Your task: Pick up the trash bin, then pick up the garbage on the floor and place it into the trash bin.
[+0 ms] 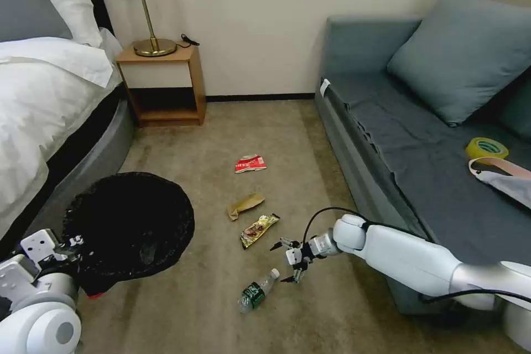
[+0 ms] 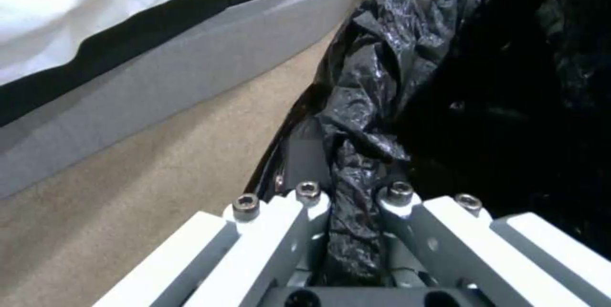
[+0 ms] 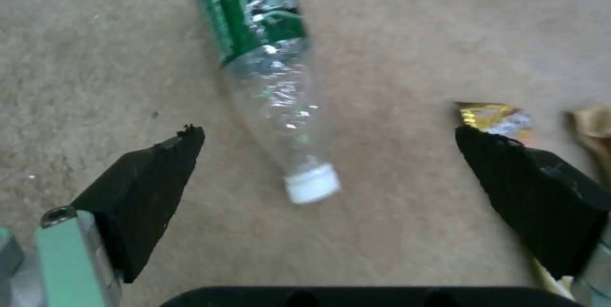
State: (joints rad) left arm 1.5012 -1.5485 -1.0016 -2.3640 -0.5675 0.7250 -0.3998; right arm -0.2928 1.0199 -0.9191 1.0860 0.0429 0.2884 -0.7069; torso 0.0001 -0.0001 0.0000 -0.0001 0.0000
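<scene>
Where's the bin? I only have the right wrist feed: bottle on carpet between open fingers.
Observer: The trash bin is held up off the floor on the robot's left side, beside the bed.
Operator: Held how?
Observer: The left gripper is shut on the bin's rim, with the black bag pinched between its fingers.
Operator: Is the right gripper on the bottle yet?
Observer: No. The right gripper hovers open just past the cap end of the clear bottle, not touching it.
Operator: Other litter?
Observer: Three pieces farther out on the carpet: gold snack wrapper, brown paper wrapper, red-and-white packet.
</scene>
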